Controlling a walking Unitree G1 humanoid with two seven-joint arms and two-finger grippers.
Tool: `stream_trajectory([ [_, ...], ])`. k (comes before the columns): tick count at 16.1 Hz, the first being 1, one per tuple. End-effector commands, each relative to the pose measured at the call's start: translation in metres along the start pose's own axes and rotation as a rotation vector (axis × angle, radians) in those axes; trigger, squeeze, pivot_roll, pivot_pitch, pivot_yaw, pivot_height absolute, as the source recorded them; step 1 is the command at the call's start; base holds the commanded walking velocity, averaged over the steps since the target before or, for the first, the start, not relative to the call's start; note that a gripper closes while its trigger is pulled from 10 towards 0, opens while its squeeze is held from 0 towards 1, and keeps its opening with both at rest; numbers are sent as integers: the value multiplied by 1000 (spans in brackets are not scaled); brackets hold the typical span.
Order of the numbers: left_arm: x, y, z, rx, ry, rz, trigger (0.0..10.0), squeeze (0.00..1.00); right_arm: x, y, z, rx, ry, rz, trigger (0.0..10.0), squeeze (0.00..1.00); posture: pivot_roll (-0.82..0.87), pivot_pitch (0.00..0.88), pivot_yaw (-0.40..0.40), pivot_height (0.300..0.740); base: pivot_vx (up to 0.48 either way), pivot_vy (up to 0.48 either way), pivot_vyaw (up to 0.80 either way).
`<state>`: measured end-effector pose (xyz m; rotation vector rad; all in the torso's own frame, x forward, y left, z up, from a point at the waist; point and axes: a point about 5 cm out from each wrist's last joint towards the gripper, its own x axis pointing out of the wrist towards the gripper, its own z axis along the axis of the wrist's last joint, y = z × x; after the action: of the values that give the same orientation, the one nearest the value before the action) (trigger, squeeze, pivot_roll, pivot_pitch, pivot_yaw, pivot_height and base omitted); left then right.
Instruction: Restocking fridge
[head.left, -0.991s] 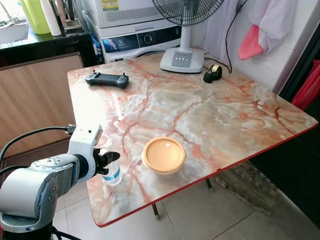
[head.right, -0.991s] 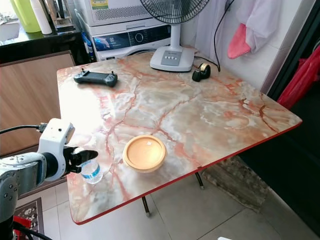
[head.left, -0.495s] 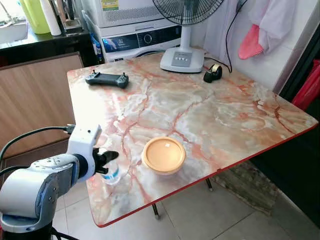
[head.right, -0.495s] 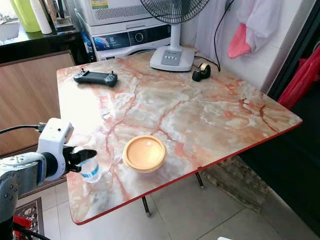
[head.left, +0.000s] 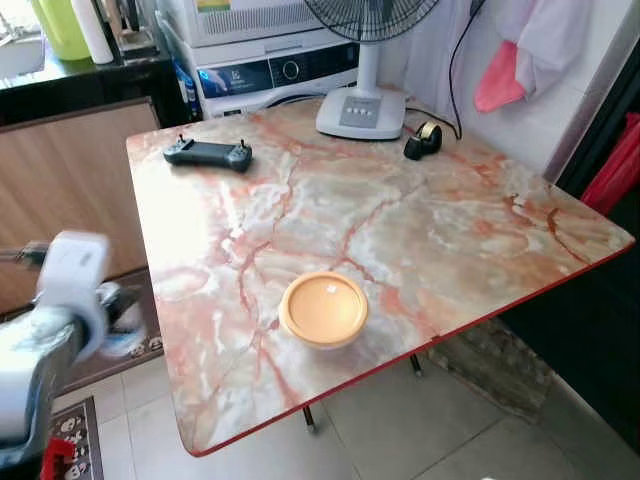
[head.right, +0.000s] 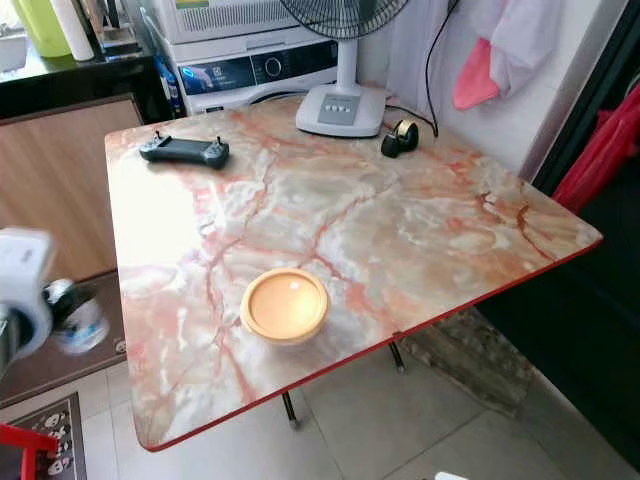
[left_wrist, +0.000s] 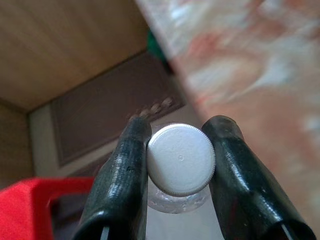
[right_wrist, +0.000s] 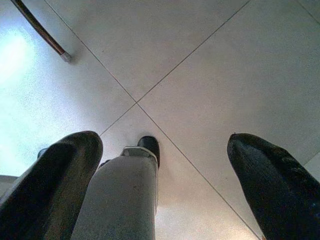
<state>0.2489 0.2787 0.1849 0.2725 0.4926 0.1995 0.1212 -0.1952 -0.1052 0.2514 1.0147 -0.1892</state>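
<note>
Left gripper (left_wrist: 175, 160): its two black fingers (left_wrist: 122, 175) press on the neck of a small clear water bottle (left_wrist: 181, 159) just under the white cap. In the head views this arm is blurred, at the left of the table, off its edge.
Water bottle: it hangs between the fingers over the floor, just beside the table's left edge. In the right eye view it is a blurred shape (head.right: 80, 320) with a blue label; the writing cannot be read.
Right gripper (right_wrist: 165, 175): fingers spread wide and holding nothing, pointing down at the tiled floor, with the robot's own leg and foot between them.
Marble table (head.left: 420, 230): to the right of the left gripper, pink and white with a red rim.
Orange bowl (head.left: 323, 309): on the table, near its front edge, well apart from the left gripper.
Black controller (head.left: 208, 152): at the far left corner of the table.
Fan base (head.left: 361, 112): at the far edge; the fan head is cut off at the top.
Tape dispenser (head.left: 423, 142): just beside the fan base.
Washing machine (head.left: 270, 75): behind the table; the brand letters on its panel are too small to read.
</note>
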Motion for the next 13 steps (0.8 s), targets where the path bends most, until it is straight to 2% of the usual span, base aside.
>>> stream_trajectory([
  [1,4,16,-20,14,33,96,10000,0,-1,-3,-3,-4,16,-5,10000,0,206,0,-29,740,0,0,0],
  [2,5,18,-25,6,43,108,10000,0,-1,-3,-3,-4,16,-5,10000,0,206,0,-29,740,0,0,0],
  [5,17,17,-76,-108,28,141,10000,0,-1,-4,-2,-6,15,-9,10000,0,200,0,-33,740,0,0,0],
  [6,20,13,-95,-91,49,151,10000,0,-1,-5,-2,-5,14,-10,10000,0,179,0,-30,740,0,0,0],
  [7,22,4,-124,-94,83,145,10000,0,-1,-5,-2,-1,12,-12,10000,0,176,0,-30,740,0,0,0],
  [9,26,-11,-153,-74,108,107,10000,0,-1,-5,-1,-3,12,-14,10000,0,177,0,-34,740,0,0,0],
  [10,31,-24,-174,-53,156,79,10000,0,-1,-5,-1,-1,11,-16,10000,0,174,0,-34,740,0,0,0],
  [11,36,-37,-191,-75,187,53,10000,0,-1,-5,-1,4,10,-17,10000,0,173,0,-32,740,0,0,0],
  [12,38,-41,-197,-72,198,46,10000,0,-1,-5,-1,6,9,-17,10000,0,168,0,-31,740,0,0,0],
  [13,41,-61,-217,-59,254,-6,10000,0,-1,-4,0,8,6,-17,10000,0,157,0,-27,740,0,0,0],
])
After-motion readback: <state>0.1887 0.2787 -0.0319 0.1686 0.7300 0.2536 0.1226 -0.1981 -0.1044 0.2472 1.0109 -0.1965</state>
